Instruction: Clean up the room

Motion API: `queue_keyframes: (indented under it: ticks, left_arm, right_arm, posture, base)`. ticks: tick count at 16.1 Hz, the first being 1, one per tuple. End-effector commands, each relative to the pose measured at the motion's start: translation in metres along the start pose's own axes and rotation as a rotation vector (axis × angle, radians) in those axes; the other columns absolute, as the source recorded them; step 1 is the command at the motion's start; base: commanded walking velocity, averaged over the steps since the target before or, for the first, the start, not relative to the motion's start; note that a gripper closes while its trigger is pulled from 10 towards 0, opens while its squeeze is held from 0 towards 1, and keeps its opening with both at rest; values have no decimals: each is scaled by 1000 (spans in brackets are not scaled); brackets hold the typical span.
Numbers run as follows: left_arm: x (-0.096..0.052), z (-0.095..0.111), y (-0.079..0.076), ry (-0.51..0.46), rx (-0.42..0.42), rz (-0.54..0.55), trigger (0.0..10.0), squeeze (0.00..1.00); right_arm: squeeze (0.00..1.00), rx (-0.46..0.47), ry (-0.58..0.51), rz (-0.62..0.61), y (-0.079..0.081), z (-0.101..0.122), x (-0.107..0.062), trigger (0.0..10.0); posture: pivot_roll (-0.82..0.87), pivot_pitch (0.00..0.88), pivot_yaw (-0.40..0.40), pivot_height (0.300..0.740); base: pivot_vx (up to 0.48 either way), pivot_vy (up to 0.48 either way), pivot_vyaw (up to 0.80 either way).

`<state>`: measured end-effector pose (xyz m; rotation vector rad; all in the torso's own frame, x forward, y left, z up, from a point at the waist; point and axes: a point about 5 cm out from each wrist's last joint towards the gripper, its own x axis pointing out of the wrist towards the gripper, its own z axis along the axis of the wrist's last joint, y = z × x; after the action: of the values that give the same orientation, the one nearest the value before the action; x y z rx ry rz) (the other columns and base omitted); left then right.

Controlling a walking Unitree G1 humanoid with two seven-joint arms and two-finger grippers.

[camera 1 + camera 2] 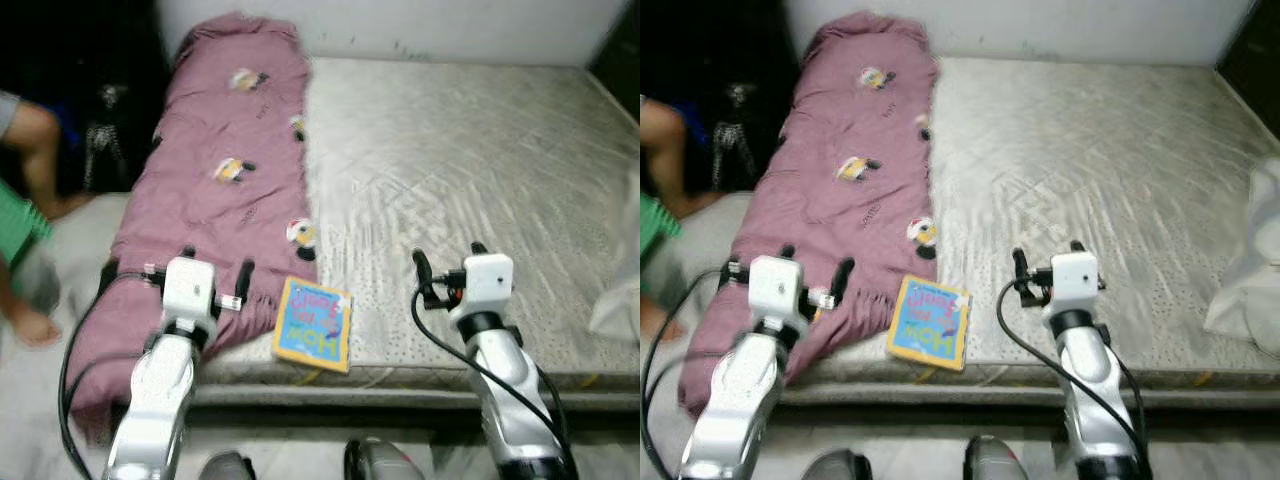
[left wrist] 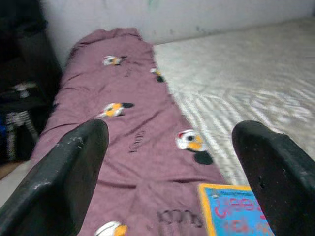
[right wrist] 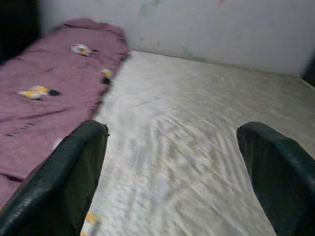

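Where the frame ends, a white bag (image 1: 1250,265) is cut off.

Pink blanket (image 1: 225,190) with small yellow cartoon figures lies lengthwise along my left side of bare grey mattress (image 1: 470,190), rumpled, near end drooping over front edge toward floor. Blue-and-yellow book (image 1: 313,324) lies flat, cover up, at mattress front edge, just beside blanket's right border, slightly tilted. White crumpled cloth (image 1: 1250,265) sits at mattress's far right edge.
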<state>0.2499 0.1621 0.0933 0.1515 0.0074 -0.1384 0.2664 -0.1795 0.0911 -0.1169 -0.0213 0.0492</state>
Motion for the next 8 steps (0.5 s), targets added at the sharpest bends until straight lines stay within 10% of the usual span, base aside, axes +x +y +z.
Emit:
queue_keyframes:
  ticks: [1,8]
  left_arm:
    - [0,1,-2,-5,-6,-16,10000,0]
    - [3,2,-7,-16,-2,-45,10000,0]
  right_arm:
    - [0,12,-5,-28,-5,1,-3,10000]
    - [0,-11,-10,-1,-4,1,-1,10000]
  posture:
    - [-30,94,-4,740]
    - [-22,75,-1,740]
  base:
    - [0,-251,-800]
    - [0,-297,-165]
